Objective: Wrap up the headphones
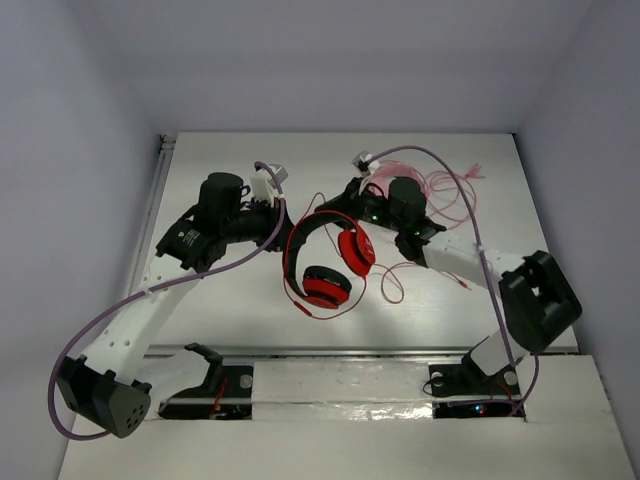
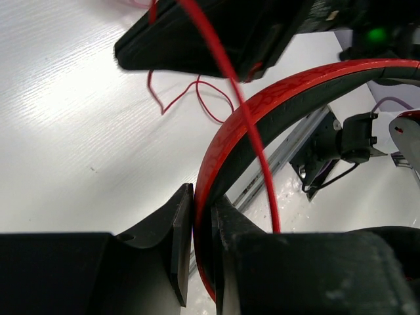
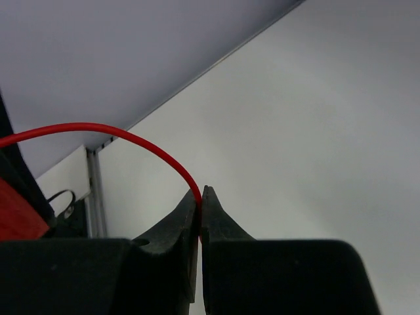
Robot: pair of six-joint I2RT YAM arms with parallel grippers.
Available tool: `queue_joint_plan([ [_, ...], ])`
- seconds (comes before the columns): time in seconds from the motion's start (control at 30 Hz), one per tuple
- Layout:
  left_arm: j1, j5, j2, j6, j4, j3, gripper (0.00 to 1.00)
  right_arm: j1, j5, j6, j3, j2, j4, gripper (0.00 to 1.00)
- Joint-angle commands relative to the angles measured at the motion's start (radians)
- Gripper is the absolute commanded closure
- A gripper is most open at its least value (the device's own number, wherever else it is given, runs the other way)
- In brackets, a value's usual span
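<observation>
Left fingers (image 2: 174,226) clamp the headband of the red over-ear headphones (image 1: 327,286), centre frame; right fingers (image 3: 222,220) pinch their thin red cable (image 3: 131,134). Winding seems to be starting: next, loop the cable around them.

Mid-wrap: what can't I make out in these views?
Top view: pink headphones mostly behind the right arm.
Left wrist: headphones cut off at right edge; left gripper hides the clamped part.
Right wrist: cable leaves the left edge beyond the right gripper.
</observation>
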Motion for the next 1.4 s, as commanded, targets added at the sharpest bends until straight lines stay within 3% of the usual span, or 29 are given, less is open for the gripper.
queue_joint_plan([
  [0.0, -0.004, 0.045, -0.024, -0.013, 0.076, 0.012, 1.0, 0.006, 0.196, -0.028, -0.021, -0.113, 0.007, 1.0],
  [0.3, -0.004, 0.034, -0.032, -0.014, 0.085, 0.007, 1.0, -0.014, 0.362, -0.047, -0.096, -0.263, -0.068, 1.0],
  [0.63, -0.004, -0.091, -0.035, -0.017, 0.073, -0.022, 1.0, -0.044, 0.451, -0.047, -0.153, -0.412, -0.117, 1.0],
  [1.37, 0.069, -0.099, -0.058, -0.097, 0.157, -0.028, 1.0, -0.064, 0.456, 0.002, -0.297, -0.545, -0.125, 1.0],
])
